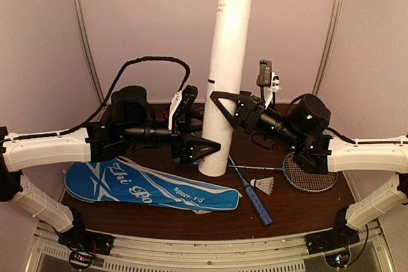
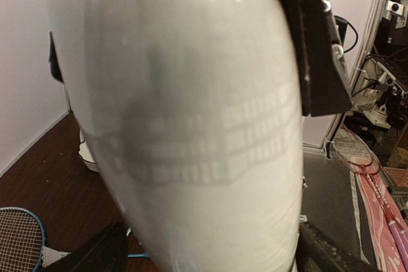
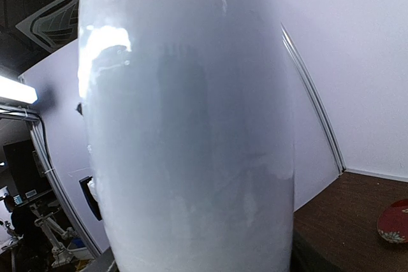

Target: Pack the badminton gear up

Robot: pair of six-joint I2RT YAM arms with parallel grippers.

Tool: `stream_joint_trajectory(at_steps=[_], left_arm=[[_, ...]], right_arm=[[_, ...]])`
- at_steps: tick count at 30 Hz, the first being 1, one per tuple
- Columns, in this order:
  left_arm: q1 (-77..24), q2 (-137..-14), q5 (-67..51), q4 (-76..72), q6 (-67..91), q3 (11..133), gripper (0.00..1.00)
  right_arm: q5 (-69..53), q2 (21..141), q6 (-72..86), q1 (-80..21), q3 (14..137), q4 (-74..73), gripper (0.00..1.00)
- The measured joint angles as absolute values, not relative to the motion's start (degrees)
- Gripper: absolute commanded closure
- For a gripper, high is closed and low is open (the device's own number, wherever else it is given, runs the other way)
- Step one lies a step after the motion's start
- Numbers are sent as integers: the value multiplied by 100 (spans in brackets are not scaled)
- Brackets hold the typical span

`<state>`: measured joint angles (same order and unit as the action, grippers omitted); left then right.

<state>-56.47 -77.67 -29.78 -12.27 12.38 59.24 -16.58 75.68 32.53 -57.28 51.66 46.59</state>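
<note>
The white tube, held up over the table, is clasped by the right gripper; the left gripper, lower, is closing around it, fingers spread wide. A blue bag lies front-left; a racket and shuttlecock lie right.

tube held upright over mid-table, gear below it

the tube is held up over the middle of the table, the left gripper closing around it low on its left, the right gripper clasping it higher on its right. the bag lies flat in front, to the left. one racket lies right of the tube, a second racket angles toward the front edge, with a shuttlecock between them.
</note>
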Motion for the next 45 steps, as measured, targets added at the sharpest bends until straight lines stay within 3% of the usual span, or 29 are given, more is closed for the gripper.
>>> stream_joint_trajectory(at_steps=[3,8,11,16,20,35,41,45], left_arm=[[-5669,-7800,-3070,-1339,1249,5953,17],[-5673,-7832,-3197,-1367,1264,5968,42],[-5669,-7837,-3199,-1321,1273,5970,50],[-5669,-7793,-3168,-1177,1160,5942,53],[-5675,-7609,-3164,-860,976,5800,56],[-5675,-7046,-3441,346,484,5166,58],[-5675,-7098,-3719,502,429,5164,59],[-5675,-7142,-3813,508,388,5164,55]], right_arm=[[-1660,7568,3183,-5752,5105,4786,44],[-1772,7605,3124,-5752,5072,4884,44],[-1813,7605,3089,-5752,4982,5037,41],[-1824,7572,2980,-5752,4930,5017,10],[-1820,7376,2773,-5747,4932,4711,0],[-2165,6517,1892,-5422,5498,2648,4],[-2342,6447,1726,-5422,5686,2252,18],[-2414,6427,1732,-5417,5699,2126,35]])
